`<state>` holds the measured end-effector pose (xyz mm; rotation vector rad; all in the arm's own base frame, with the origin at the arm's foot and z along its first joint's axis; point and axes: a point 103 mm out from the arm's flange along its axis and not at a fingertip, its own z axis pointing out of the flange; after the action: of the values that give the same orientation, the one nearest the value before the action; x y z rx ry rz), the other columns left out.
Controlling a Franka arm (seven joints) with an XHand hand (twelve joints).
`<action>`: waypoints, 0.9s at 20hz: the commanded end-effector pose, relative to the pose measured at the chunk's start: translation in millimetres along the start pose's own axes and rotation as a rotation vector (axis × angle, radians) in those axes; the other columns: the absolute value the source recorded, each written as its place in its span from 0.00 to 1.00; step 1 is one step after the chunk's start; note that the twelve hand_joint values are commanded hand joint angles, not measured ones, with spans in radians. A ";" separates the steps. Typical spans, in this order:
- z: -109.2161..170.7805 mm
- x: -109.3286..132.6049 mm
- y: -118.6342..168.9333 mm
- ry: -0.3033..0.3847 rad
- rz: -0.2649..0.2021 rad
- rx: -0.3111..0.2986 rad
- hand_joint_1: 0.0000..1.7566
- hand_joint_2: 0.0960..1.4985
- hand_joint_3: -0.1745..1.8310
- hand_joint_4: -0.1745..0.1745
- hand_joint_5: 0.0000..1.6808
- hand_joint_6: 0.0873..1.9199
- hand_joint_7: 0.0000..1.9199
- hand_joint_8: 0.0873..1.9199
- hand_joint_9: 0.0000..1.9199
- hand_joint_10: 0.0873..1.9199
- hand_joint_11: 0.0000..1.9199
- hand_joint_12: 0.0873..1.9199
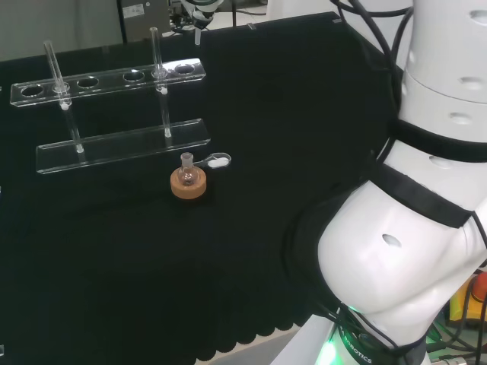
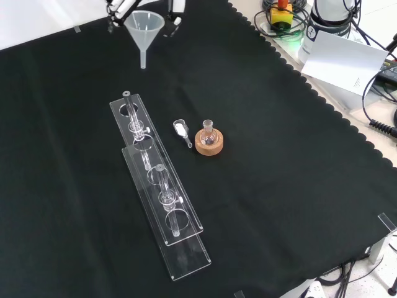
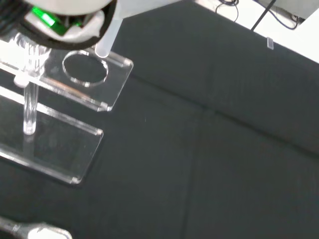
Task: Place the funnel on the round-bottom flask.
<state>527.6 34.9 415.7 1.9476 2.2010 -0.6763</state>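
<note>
Funnel [image 2: 144,27], being pinched by the hand [image 2: 118,9] and hanging at the front view's twelve o'clock edge, not yet sitting on the flask [image 2: 208,131] on its cork ring [image 2: 209,143] mid-cloth, carry and seating remaining

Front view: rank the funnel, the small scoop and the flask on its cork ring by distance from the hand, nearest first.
1. The funnel, at the top, right beside the hand.
2. The small scoop, mid-cloth, beside the rack.
3. The round-bottom flask on its cork ring, just right of the scoop; these last two are nearly level.
</note>
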 end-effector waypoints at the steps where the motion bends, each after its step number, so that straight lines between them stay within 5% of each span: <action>1: 11.0 13.8 -64.0 0.018 0.010 0.026 0.54 0.39 0.42 0.46 0.38 0.39 0.32 0.38 0.44 0.28 0.21 0.67; 9: 42.6 52.2 -103.3 0.008 -0.024 0.050 0.54 0.39 0.42 0.46 0.38 0.39 0.32 0.38 0.44 0.28 0.22 0.67; 18: 77.1 89.2 -99.9 -0.028 -0.069 0.115 0.54 0.39 0.42 0.45 0.37 0.39 0.32 0.38 0.44 0.29 0.22 0.67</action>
<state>407.0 58.4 354.6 1.9358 2.2621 -0.8269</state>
